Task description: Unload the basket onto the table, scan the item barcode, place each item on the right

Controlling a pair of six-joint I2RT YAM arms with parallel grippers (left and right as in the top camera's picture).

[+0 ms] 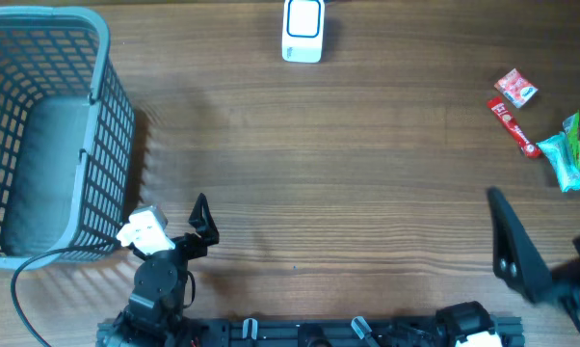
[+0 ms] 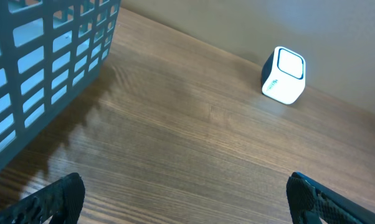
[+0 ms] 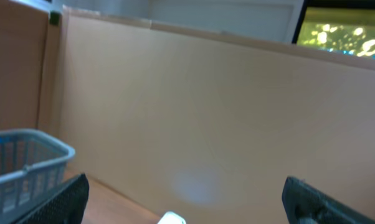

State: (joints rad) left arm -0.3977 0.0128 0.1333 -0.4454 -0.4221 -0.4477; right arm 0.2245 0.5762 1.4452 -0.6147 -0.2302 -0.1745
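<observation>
At the far left, a grey plastic basket (image 1: 39, 135) stands on the counter (image 1: 367, 173). My left end effector (image 2: 186, 206) is just beside it, fingers spread wide, holding nothing. The white barcode scanner (image 1: 303, 29) stands at the far edge, about the middle. My right end effector (image 3: 184, 208) is also wide open and empty. Beyond it, at the right edge, lie a red-and-white packet (image 1: 514, 88), a red stick pack (image 1: 514, 127) and a green packet (image 1: 571, 154), well apart from the scanner.
</observation>
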